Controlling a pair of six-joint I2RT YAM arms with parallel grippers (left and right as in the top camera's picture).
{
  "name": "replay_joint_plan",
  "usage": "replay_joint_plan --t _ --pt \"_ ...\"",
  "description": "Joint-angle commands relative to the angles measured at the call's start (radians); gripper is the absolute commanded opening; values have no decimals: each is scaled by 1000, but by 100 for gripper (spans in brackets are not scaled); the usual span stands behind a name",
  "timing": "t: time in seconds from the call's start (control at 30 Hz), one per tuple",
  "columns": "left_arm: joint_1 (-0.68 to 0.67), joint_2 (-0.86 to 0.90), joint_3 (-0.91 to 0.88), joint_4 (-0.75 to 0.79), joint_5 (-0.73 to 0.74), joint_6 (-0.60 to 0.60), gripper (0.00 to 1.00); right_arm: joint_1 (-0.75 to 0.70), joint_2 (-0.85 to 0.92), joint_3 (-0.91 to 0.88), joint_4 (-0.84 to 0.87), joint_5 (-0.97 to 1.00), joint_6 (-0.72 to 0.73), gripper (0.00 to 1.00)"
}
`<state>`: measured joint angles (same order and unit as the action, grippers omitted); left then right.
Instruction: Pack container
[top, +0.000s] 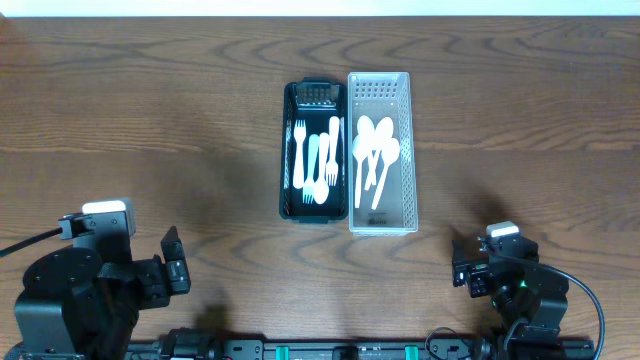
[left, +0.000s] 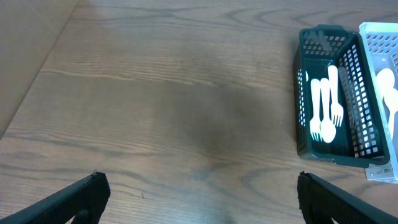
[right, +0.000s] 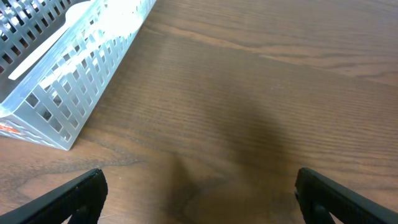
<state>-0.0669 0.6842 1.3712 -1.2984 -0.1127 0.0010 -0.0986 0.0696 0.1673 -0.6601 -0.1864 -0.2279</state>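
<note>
A dark green slotted basket stands at the table's middle and holds several white plastic forks. Next to it on the right stands a white slotted basket with several white plastic spoons. The two baskets touch side by side. My left gripper is open and empty near the front left edge. My right gripper is open and empty near the front right edge. The left wrist view shows the green basket and forks far right. The right wrist view shows the white basket top left.
The bare wooden table stretches left and right of the baskets. In the left wrist view the table's left edge runs diagonally at the upper left.
</note>
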Motion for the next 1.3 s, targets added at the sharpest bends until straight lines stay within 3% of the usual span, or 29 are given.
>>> replay_joint_plan --t 0.0,0.43,0.57,0.83,1.27 --pt "5 -2 9 0 -15 6 98 8 -10 -8 2 -5 -13 99" --pt "5 -6 5 -2 -23 17 98 8 -10 -8 2 -5 -13 99" --pt "5 -39 -41 98 -19 3 98 8 -10 -8 2 -5 -13 99" --pt "49 -179 -317 445 -19 2 98 8 -10 -8 2 -5 -13 99" --pt "49 -398 -646 543 0 -40 98 8 -10 -8 2 -5 -13 99"
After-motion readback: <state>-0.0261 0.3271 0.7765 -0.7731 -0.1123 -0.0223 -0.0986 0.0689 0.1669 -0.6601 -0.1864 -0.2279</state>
